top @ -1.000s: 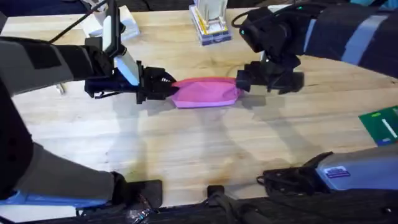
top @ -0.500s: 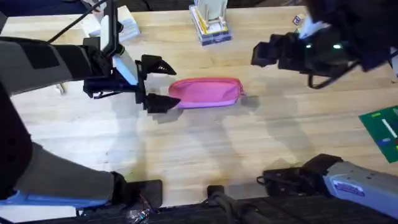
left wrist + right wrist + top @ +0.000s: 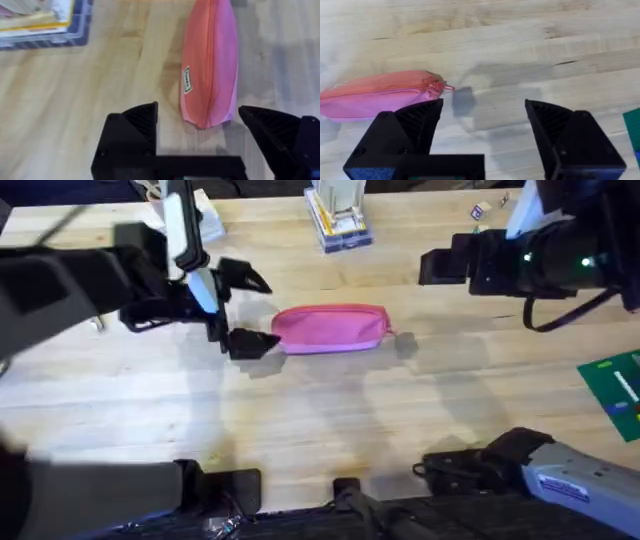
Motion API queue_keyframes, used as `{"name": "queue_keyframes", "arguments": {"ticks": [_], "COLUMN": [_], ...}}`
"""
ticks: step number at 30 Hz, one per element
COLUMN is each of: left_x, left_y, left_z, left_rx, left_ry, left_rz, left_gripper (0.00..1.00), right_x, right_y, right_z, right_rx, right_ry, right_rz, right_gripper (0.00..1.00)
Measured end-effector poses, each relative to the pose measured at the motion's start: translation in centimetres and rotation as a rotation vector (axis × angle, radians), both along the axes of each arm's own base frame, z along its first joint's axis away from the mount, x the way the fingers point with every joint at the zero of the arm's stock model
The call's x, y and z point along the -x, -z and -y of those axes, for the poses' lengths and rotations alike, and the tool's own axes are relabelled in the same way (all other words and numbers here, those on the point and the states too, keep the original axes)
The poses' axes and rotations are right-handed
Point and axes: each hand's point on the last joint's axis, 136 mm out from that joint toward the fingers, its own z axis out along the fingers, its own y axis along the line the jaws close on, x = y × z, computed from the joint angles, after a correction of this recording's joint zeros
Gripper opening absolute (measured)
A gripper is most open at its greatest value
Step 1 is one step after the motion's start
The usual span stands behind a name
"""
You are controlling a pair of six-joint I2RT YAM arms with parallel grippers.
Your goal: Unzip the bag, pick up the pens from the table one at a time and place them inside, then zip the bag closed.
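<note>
1. The bag [image 3: 330, 328] lies mid-worktop [image 3: 330, 430], its zipper [image 3: 395, 90] run fully to the pull tab [image 3: 445, 87]; no pens lie loose nearby.
2. Left hand [image 3: 245, 310] spread just beside the bag's end; right hand [image 3: 440, 268] spread, raised, well apart.
3. Judgement: filling and zipping look finished; only withdrawal remains.

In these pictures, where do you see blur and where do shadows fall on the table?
Overhead: the left arm is smeared by motion near the picture's left edge, while the bag is sharp, and soft grey shadows lie on the table in front of it. Right wrist: a small dark shadow sits on the wood beside the zipper pull. Left wrist: the stacked items in the upper corner look soft.
</note>
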Motion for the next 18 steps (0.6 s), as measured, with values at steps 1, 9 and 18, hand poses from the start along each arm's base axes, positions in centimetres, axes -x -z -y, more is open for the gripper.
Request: {"name": "queue_keyframes", "arguments": {"ticks": [1,9,18], "left_x": [-0.1,0.9,4.6], "left_y": [-0.9,-8.0,-14.2], "left_z": [-0.2,-1.8,-4.4], "left_rx": [-0.02,-0.107,-0.061], "left_ry": [-0.014,-0.22,-0.625], "left_rz": [0.028,0.133,0.094], "left_gripper": [0.995,0.995,0.995], "right_x": [0.0,0.0,0.0], "right_y": [0.0,0.0,0.0], "right_z": [0.0,0.0,0.0], "right_rx": [0.002,0.007,0.009], "right_ry": [-0.003,-0.01,-0.012], "right_rz": [0.0,-0.002,-0.003], "right_gripper": [0.998,0.998,0.998]}}
